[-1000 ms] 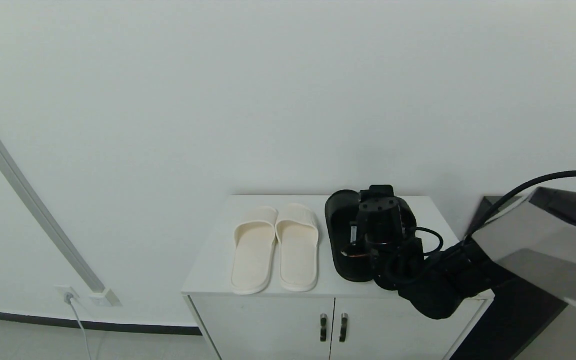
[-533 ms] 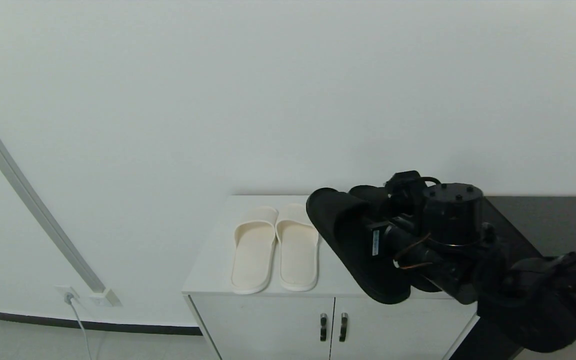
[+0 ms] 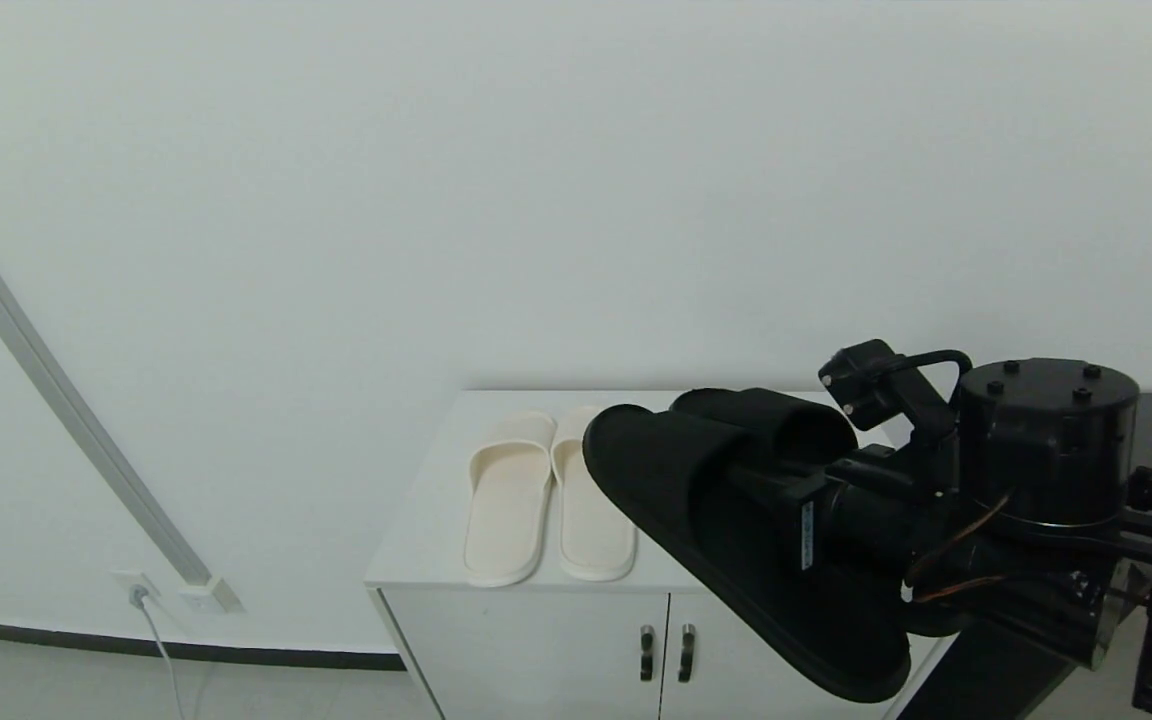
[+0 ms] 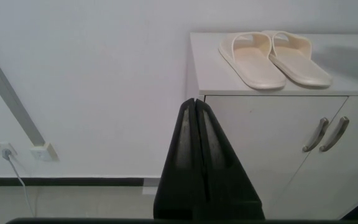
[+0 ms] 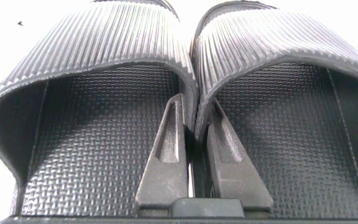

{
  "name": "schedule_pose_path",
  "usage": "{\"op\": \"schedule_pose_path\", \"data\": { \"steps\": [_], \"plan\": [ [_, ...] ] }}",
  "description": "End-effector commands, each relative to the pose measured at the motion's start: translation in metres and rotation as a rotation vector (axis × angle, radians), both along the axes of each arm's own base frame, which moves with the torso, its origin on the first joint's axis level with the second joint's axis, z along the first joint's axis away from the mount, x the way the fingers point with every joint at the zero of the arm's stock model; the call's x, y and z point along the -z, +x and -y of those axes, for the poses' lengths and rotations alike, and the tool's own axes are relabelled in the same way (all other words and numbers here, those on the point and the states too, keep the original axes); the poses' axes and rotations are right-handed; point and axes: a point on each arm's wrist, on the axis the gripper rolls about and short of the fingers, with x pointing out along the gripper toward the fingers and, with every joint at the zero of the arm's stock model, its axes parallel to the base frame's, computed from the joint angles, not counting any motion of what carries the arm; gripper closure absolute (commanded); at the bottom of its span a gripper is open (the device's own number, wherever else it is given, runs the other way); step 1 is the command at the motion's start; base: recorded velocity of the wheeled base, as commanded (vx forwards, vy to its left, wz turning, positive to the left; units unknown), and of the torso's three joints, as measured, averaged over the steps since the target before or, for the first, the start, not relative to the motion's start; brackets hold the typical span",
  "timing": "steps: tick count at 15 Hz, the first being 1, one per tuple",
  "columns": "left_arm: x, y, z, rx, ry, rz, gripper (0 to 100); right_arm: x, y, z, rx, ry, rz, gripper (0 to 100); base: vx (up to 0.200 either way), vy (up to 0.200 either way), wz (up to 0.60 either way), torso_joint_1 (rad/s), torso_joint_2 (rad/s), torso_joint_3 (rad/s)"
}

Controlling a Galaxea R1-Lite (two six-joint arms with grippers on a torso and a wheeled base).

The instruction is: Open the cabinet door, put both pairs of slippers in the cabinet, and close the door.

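A pair of black slippers (image 3: pixel 696 500) hangs tilted in the air, in front of the right part of the white cabinet's top (image 3: pixel 416 530). My right gripper (image 5: pixel 194 155) is shut on the black slippers, pinching the two inner side walls (image 5: pixel 191 81) together between its fingers (image 5: pixel 169 155). The cream pair of slippers (image 3: pixel 506 500) (image 4: pixel 253 59) lies side by side on the left part of the cabinet top. Both cabinet doors (image 3: pixel 536 650) are closed, with two metal handles (image 3: pixel 647 654) (image 4: pixel 316 134) at the middle. My left gripper (image 4: pixel 195 109) is shut and empty, low and to the left of the cabinet front.
The cabinet stands against a plain white wall. A slanted cable duct (image 3: pixel 56 390) runs down the wall to a socket with a plugged cable (image 3: pixel 136 590) left of the cabinet. Open floor lies below and to the left.
My right arm has lifted the black slippers off the cabinet top and drawn them up and toward the camera, now tilted. The cream slippers and the doors stay as they were.
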Motion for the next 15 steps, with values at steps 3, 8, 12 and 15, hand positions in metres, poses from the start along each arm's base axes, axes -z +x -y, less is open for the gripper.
{"op": "schedule_pose_path", "data": {
  "steps": [3, 8, 12, 15],
  "plan": [
    [0.0, 0.0001, 0.0, 0.0, 0.0, -0.001, 100, -0.0032, -0.0033, 0.0009, -0.006, 0.009, 0.008, 100, 0.0, 0.0, 0.0, 0.0, 0.0, 0.0],
    [0.0, 0.0001, 0.0, 0.0, -0.002, -0.001, 100, 0.0001, -0.0054, 0.0007, -0.01, 0.0, -0.001, 100, -0.16, 0.0, 0.0, 0.003, 0.0, 0.0],
    [-0.0002, 0.0001, 0.0, 0.0, -0.002, 0.0, 100, 0.0009, -0.0056, 0.001, -0.007, -0.003, -0.002, 100, -0.2, 0.0, 0.0, -0.006, 0.0, 0.006],
    [0.0, 0.0001, 0.0, 0.0, -0.002, -0.001, 100, 0.0029, -0.0062, 0.0016, -0.008, -0.01, -0.007, 100, -0.133, 0.0, 0.0, 0.0, 0.0, 0.002]
  ]
}}
